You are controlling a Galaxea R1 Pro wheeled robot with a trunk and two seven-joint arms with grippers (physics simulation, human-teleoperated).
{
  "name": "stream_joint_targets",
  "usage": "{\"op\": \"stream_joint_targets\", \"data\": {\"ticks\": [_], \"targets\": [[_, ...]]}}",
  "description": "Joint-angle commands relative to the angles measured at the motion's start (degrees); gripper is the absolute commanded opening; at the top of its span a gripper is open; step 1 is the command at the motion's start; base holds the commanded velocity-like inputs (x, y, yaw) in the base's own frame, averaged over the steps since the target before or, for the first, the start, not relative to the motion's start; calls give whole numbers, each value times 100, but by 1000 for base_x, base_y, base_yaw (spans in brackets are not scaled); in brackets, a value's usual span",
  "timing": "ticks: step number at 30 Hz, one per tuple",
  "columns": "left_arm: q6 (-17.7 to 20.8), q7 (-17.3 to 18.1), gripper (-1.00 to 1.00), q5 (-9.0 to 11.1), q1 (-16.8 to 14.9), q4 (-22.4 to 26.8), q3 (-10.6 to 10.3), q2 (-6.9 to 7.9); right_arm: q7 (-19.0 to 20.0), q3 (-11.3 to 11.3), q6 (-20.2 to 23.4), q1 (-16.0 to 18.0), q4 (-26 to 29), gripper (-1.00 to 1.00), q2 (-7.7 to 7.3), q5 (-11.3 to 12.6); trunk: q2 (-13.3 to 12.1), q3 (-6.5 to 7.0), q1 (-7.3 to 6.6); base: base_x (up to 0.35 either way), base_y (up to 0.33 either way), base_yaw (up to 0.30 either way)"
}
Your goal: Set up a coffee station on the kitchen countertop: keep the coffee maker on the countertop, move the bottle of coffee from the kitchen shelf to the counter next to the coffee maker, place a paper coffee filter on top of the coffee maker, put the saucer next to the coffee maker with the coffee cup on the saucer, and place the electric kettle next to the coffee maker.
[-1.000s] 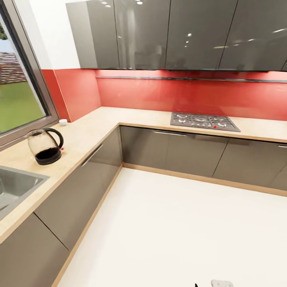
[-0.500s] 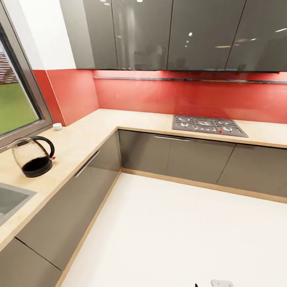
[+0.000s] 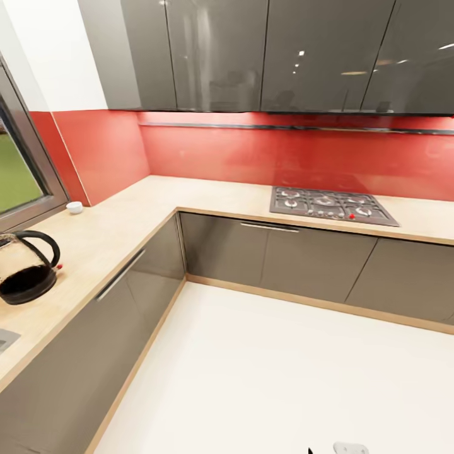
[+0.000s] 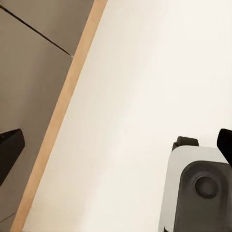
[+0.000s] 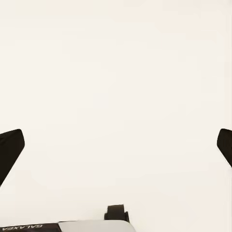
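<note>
The electric kettle [image 3: 26,267], with its black base, looping black handle and small red switch, stands on the kitchen countertop [image 3: 120,221] at the far left of the head view. A tiny white coffee cup [image 3: 74,207] sits farther back on the same worktop, below the window. My left gripper [image 4: 116,150] is open over the white floor beside a cabinet plinth, with nothing between its fingers. My right gripper [image 5: 117,147] is also open and empty above bare white floor. The coffee maker, bottle of coffee, kitchen shelf, paper coffee filter and saucer are out of view.
The tan worktop runs in an L along a red backsplash, with grey cabinet fronts [image 3: 271,255] below and glossy grey wall cabinets above. A gas hob [image 3: 331,206] is set into the back run. A window [image 3: 16,176] is at left and a sink corner [image 3: 4,340] shows at the left edge.
The head camera has turned right and moved nearer the counter, so the kettle, cup and window have slid left in the picture and the sink has almost left it. Nothing on the counter moved.
</note>
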State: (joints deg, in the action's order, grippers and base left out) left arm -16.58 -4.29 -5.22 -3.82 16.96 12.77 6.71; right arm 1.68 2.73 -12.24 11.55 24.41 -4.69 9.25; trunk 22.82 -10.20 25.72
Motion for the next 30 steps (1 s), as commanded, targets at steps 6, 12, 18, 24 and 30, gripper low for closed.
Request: {"op": "stream_joint_targets", "data": {"ticks": [6,12,18,24,30], "targets": [[-17,-19,100,-55,-4,-8,24,-3,37,34,-24,5,-14,100,-5,53,10,-10,6,312,-161,0],[-20,-21,100,-50,-11,-8,25,0,27,37,-24,5,-14,100,-5,51,10,-10,6,313,-138,0],[-21,-22,100,-49,-7,-14,24,0,26,50,-24,5,-15,100,1,51,10,-10,6,316,-111,1],[-28,-22,100,-49,-5,-17,25,6,26,52,-24,5,-15,100,3,51,10,-10,6,316,-112,137],[-27,-26,100,-51,-4,-17,25,6,26,53,-24,5,-15,100,4,51,10,-10,6,292,-174,268]]}}
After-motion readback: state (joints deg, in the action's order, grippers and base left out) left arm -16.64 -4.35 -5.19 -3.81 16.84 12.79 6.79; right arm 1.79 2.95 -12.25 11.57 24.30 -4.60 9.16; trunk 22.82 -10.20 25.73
